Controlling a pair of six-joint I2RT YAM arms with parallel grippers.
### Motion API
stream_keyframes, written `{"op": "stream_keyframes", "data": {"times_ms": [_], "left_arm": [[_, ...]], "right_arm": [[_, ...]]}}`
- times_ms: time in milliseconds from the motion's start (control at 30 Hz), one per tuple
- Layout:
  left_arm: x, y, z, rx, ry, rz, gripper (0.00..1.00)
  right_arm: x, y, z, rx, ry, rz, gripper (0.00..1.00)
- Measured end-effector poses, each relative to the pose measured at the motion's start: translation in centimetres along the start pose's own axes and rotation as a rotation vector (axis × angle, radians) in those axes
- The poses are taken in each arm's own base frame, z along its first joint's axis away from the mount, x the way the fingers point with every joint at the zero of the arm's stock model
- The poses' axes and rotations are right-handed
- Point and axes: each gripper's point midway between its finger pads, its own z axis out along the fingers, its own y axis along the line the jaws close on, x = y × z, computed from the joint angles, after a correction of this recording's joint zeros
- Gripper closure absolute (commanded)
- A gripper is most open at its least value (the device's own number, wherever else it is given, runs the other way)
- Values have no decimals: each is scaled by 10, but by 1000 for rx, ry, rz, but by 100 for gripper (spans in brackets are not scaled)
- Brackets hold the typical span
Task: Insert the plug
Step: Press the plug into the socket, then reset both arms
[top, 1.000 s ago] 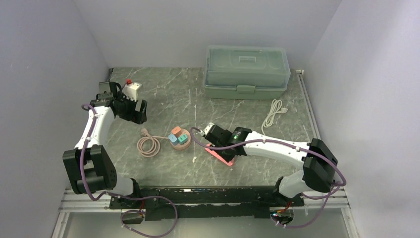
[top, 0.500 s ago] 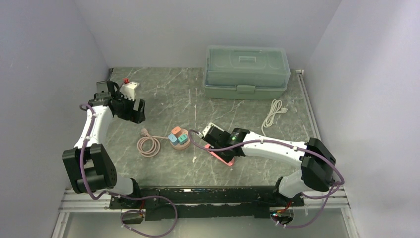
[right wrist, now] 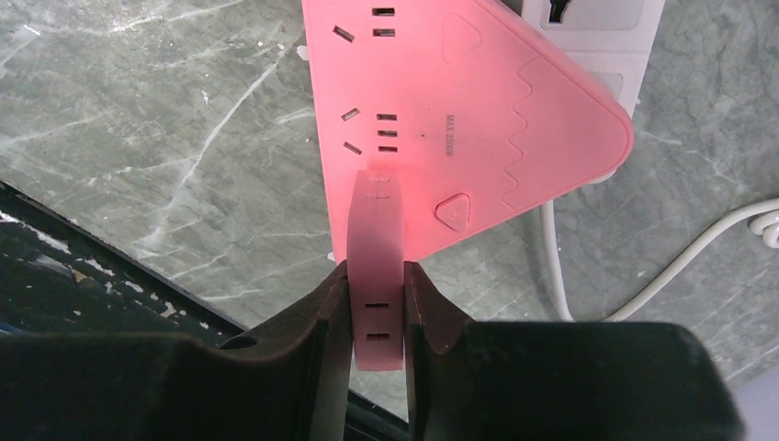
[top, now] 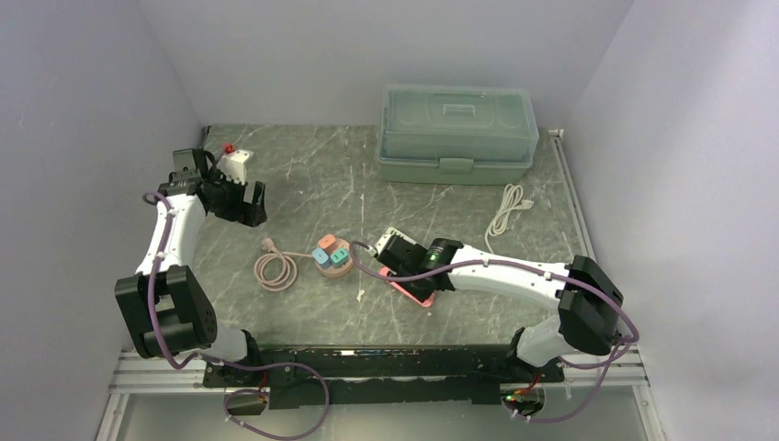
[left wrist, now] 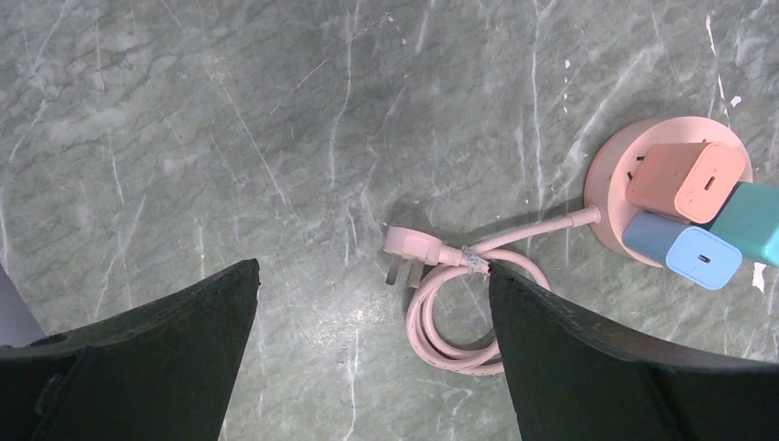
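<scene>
The pink plug [left wrist: 405,246] lies flat on the marble, prongs pointing down the frame. Its coiled pink cable [left wrist: 457,317] runs to a round pink hub [left wrist: 614,175] that carries orange, blue and teal chargers. In the top view the plug [top: 267,243] lies left of the hub [top: 332,256]. My left gripper [left wrist: 372,271] is open and empty, high above the plug; it also shows in the top view [top: 244,204]. My right gripper [right wrist: 377,276] is shut on a slim pink part at the edge of a pink triangular power strip [right wrist: 459,101], which sits at centre in the top view [top: 413,287].
A white socket block [right wrist: 592,18] lies under the far end of the pink strip. A white mount with a red connector is part of the left arm. A green lidded box [top: 457,133] is at the back, with a white cable [top: 508,209] to its right front.
My left gripper has moved slightly up and to the left, away from the plug. My right gripper has stayed in place, still holding the slim pink part.
</scene>
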Motion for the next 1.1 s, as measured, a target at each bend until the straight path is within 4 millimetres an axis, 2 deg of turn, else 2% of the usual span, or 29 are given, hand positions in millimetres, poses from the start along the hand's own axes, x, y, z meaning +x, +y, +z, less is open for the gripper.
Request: {"op": "stream_keyframes", "data": {"times_ms": [100, 233, 333, 500, 567, 633, 667, 733, 767, 833, 900, 1000, 1100], "left_arm": [[0, 0, 0, 0, 0, -1, 0], [1, 1, 1, 1, 3, -4, 0], [1, 1, 0, 1, 6, -5, 0], [-4, 1, -2, -2, -3, -2, 0], [-5, 0, -2, 4, -9, -7, 0], [-8, 0, 0, 6, -26, -15, 0], [-9, 0, 1, 7, -41, -21, 0], [-9, -3, 6, 13, -71, -41, 0], [-7, -4, 8, 16, -80, -54, 0], [-2, -8, 15, 23, -98, -84, 0], [4, -9, 23, 27, -110, -110, 0], [12, -10, 33, 29, -120, -148, 0], [14, -9, 45, 29, -151, -176, 0]], "right_arm": [[1, 0, 3, 6, 2, 14, 28], [-1, -6, 3, 41, -8, 32, 3], [-18, -15, -4, 78, -56, 49, 0], [-63, -36, -30, 119, -222, 128, 0], [-78, -56, -45, 135, -312, 204, 0], [-87, -96, -64, 172, -435, 348, 0], [-85, -117, -71, 202, -485, 420, 0], [-67, -170, -84, 304, -582, 594, 0], [-51, -197, -89, 377, -623, 686, 0], [-12, -232, -87, 510, -658, 829, 0], [23, -251, -75, 613, -656, 928, 0], [71, -268, -50, 726, -600, 1045, 0], [102, -280, -31, 790, -542, 1123, 0]]}}
